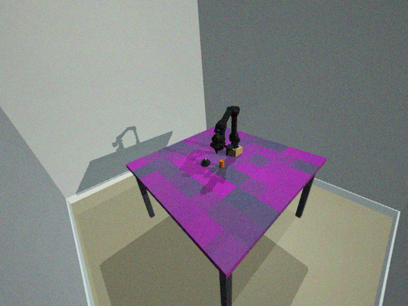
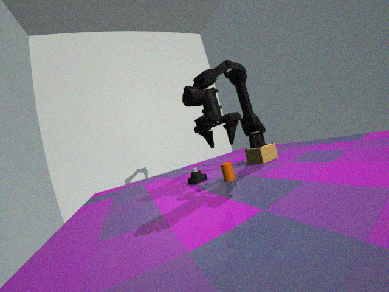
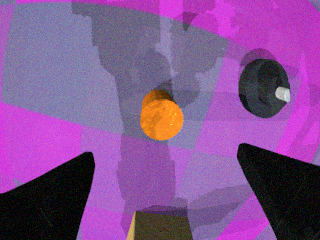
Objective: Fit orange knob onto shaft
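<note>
Standing upright on the patchwork table (image 1: 250, 210) (image 2: 282, 238) (image 3: 55, 55), the orange knob (image 1: 222, 163) (image 2: 228, 171) (image 3: 161, 119) is a plain cylinder with its top face bare, and its underside is hidden against the surface. Near it, with a gap between the two, sits the round black pedestal (image 1: 205, 162) (image 2: 197, 179) (image 3: 255, 90), a wide disc with a narrower raised middle. From that middle the silver shaft (image 1: 206, 159) (image 2: 195, 170) (image 3: 282, 94) sticks up uncovered; its flat side is too small to make out. The gripper (image 1: 221, 153) (image 2: 222, 146) (image 3: 168, 156) hangs above the tabletop, fingers pointing down and spread about as wide as they go, with nothing held between them. In the wrist view the knob appears between the fingertips and farther up the picture, while the pedestal lies off to the right. Beyond, the black arm (image 1: 234, 123) (image 2: 245, 97) arches up and back to a tan block (image 1: 236, 152) (image 2: 261, 154) (image 3: 162, 227) on the table, and shadows of the arm fall across the coloured patches and the pale wall (image 1: 138, 65) (image 2: 119, 94).
</note>
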